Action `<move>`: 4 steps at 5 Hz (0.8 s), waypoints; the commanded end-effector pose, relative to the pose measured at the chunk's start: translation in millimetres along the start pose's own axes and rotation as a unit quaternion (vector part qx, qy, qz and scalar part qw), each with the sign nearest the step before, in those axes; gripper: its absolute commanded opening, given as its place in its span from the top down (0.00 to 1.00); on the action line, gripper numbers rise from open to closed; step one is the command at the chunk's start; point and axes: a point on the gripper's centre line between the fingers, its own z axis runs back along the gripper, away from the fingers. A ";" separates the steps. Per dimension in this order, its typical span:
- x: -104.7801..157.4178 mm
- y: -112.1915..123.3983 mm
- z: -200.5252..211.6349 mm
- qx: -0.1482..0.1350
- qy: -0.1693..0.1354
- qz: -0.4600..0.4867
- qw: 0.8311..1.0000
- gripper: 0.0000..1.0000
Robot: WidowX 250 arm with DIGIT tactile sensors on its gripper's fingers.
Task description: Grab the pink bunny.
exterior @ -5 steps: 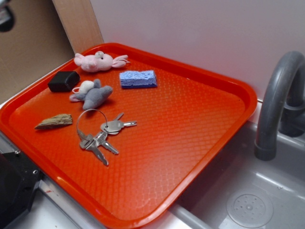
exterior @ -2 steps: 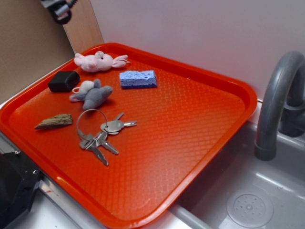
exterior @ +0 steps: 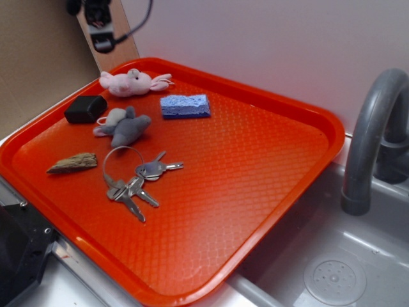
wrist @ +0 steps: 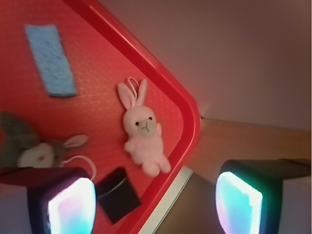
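Note:
The pink bunny (exterior: 132, 82) lies on its back at the far left corner of the red tray (exterior: 255, 192). In the wrist view the pink bunny (wrist: 142, 131) lies face up, ears pointing away, close to the tray's rim (wrist: 187, 122). My gripper (exterior: 101, 32) hangs high above the tray's far left corner, a little left of and behind the bunny. In the wrist view my gripper (wrist: 155, 204) is open and empty, its two fingers wide apart, the bunny ahead of the gap between them.
On the tray lie a blue sponge (exterior: 185, 105), a black block (exterior: 85, 109), a grey-and-white plush toy (exterior: 123, 126), a piece of wood (exterior: 72, 162) and a bunch of keys (exterior: 134, 179). A grey tap (exterior: 374, 141) and a sink stand at the right.
My gripper has come into view at the top left and moved right and down toward the tray's far left corner. Nothing on the tray has moved.

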 end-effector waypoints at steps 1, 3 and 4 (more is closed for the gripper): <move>22.2 0.1 -51.8 0.020 0.021 -0.042 0.999 0.00; 14.1 -5.0 -100.3 -0.002 0.094 -0.086 0.992 0.00; 7.8 -2.0 -102.1 -0.019 0.086 -0.082 0.993 1.00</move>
